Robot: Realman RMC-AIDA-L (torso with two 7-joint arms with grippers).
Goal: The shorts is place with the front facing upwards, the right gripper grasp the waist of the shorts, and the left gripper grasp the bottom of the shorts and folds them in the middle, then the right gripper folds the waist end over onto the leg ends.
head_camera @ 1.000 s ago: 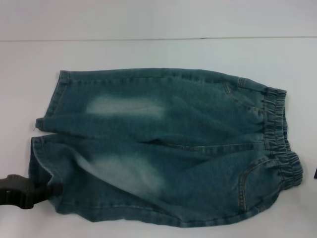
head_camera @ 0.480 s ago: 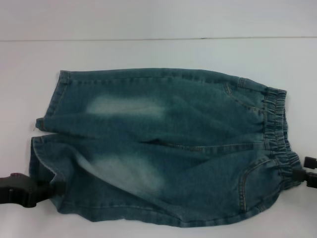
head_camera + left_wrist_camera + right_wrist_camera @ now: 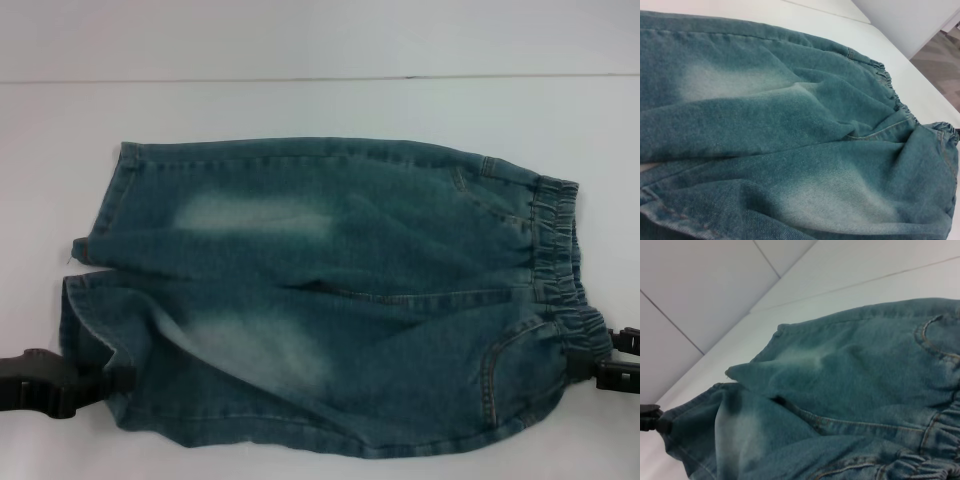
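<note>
The blue denim shorts [image 3: 330, 290] lie flat, front up, on the white table [image 3: 300, 110]. Their elastic waist [image 3: 558, 260] points right and the two leg ends [image 3: 95, 270] point left. My left gripper [image 3: 118, 380] is at the hem of the near leg, touching the cloth at its lower-left corner; the same gripper [image 3: 649, 417] shows in the right wrist view at that hem. My right gripper [image 3: 602, 360] stands open at the near end of the waist, its jaws either side of the band's corner. The left wrist view is mostly filled by the shorts [image 3: 790, 125] [image 3: 855, 380].
The white table extends beyond the shorts to a seam line [image 3: 320, 78] at the back. A table edge with grey floor [image 3: 945, 65] beyond it shows in the left wrist view.
My right gripper has come into view from the right and closed in on the near end of the waistband. The left gripper has edged slightly right at the leg hem.
</note>
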